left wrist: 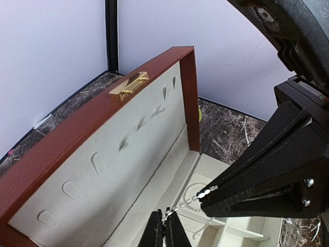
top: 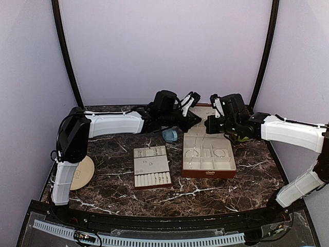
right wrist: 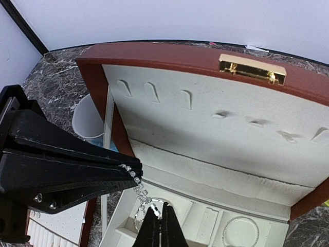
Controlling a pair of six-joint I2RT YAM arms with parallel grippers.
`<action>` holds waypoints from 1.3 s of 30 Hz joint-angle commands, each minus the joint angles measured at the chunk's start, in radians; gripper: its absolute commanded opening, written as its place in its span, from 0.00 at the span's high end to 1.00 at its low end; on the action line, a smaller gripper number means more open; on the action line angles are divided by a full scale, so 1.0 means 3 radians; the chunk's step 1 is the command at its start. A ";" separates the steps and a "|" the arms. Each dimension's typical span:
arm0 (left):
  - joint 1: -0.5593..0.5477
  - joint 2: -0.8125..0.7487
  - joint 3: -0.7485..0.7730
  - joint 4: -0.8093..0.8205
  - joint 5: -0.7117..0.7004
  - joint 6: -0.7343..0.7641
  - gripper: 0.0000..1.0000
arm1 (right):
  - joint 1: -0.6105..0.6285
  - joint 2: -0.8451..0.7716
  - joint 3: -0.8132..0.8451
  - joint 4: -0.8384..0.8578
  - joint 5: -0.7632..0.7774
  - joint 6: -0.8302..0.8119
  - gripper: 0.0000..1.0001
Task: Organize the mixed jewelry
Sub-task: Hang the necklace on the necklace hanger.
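Observation:
A fine silvery chain [left wrist: 190,199] hangs taut between my two grippers above the open red-brown box [top: 208,173]. My left gripper [left wrist: 164,216] is shut on one end of the chain. My right gripper [right wrist: 162,207] is shut on the other end [right wrist: 143,193]. In the top view the left gripper [top: 199,121] and the right gripper [top: 208,125] meet tip to tip over the back of the box. Thin round bangles [top: 221,152] lie in the box's compartments, and one shows in the right wrist view [right wrist: 239,231]. Small pieces sit on the cream slotted tray [top: 151,165].
The box lid [left wrist: 103,154] stands open behind the grippers, with a gold clasp [right wrist: 252,68]. A pale cup [top: 170,135] stands left of the box, behind the tray's right back corner. A round tan disc [top: 82,172] lies at the table's left edge. Curtain walls enclose the table.

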 commanded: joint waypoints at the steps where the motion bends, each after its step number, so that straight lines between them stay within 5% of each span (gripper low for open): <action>1: 0.0023 0.0112 0.0213 0.0190 0.0013 0.0023 0.96 | -0.0095 -0.0025 0.0149 -0.0015 -0.0014 -0.0063 1.00; 30: 0.0022 0.0280 0.0405 0.0494 0.0503 0.0021 0.91 | -0.0396 -0.0063 0.0321 -0.0327 -0.0098 -0.0162 1.00; 39: 0.0024 0.0202 0.0322 0.0561 0.0537 -0.0017 0.56 | -0.0435 -0.0107 0.0375 -0.0406 -0.0039 -0.0201 1.00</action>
